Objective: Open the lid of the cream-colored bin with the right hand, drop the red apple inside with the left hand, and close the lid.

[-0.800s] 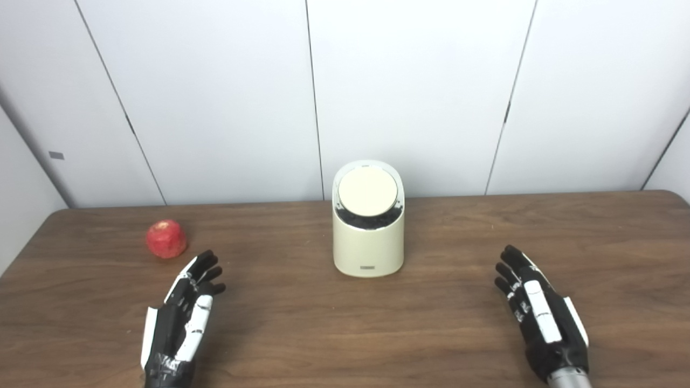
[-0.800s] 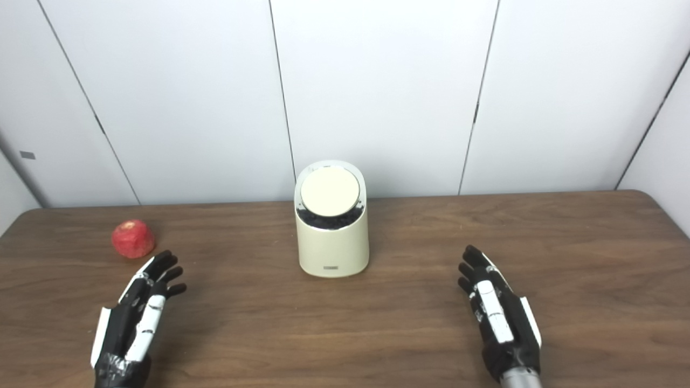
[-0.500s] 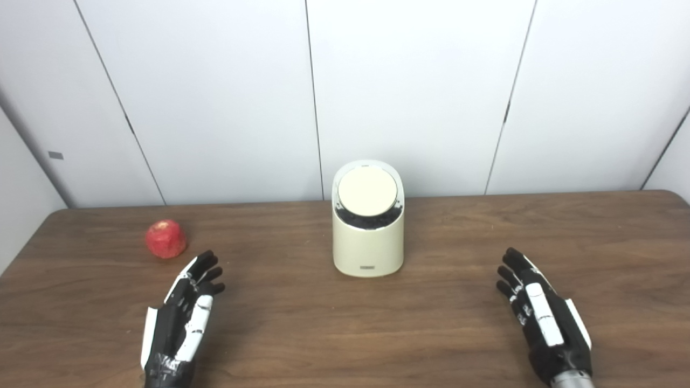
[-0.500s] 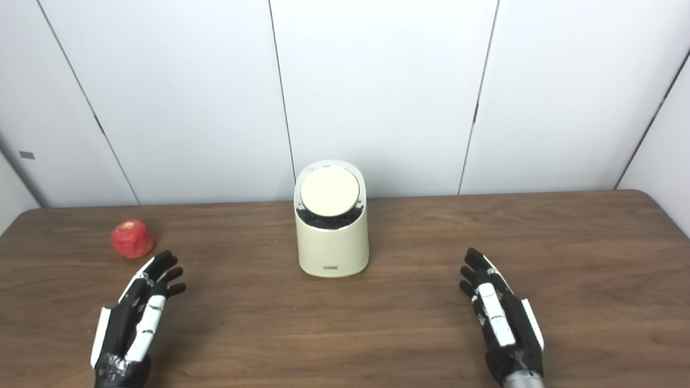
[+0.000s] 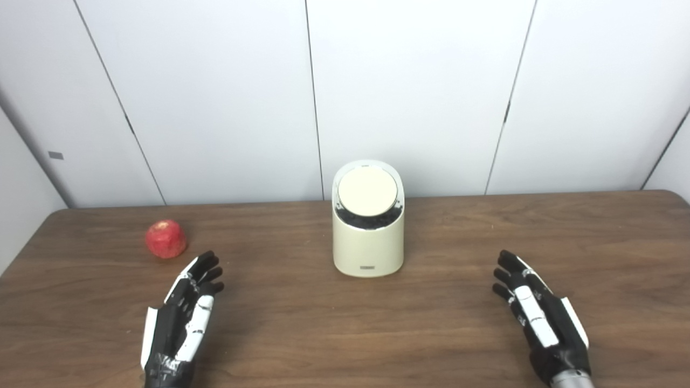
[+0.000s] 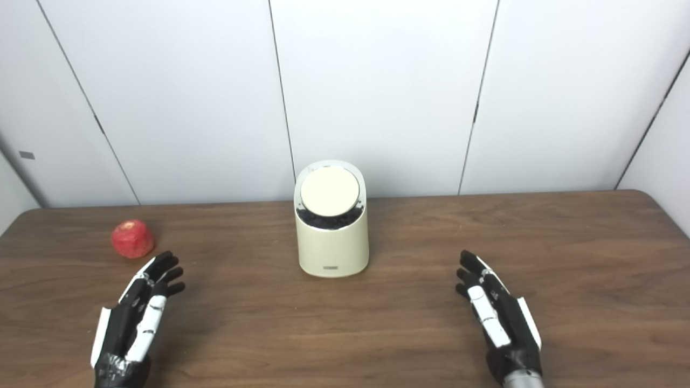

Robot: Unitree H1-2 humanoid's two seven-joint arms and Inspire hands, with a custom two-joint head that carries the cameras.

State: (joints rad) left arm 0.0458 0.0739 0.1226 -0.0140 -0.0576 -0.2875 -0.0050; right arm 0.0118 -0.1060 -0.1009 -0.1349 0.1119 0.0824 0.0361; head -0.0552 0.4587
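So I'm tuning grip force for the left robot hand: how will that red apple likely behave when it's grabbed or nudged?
The red apple looks round and sits loose on the bare wooden table, so a nudge would probably roll it. It seems rigid, not squashy, so it should hold its shape. Its skin looks smooth, so it may slip from the open left robot hand.

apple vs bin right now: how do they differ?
Colour: the apple is red, the bin cream with a round lid.
Size: the apple is small and low, the bin much taller.
Place: the apple lies far left by the left hand, the bin at centre.
Both rest untouched on the table.
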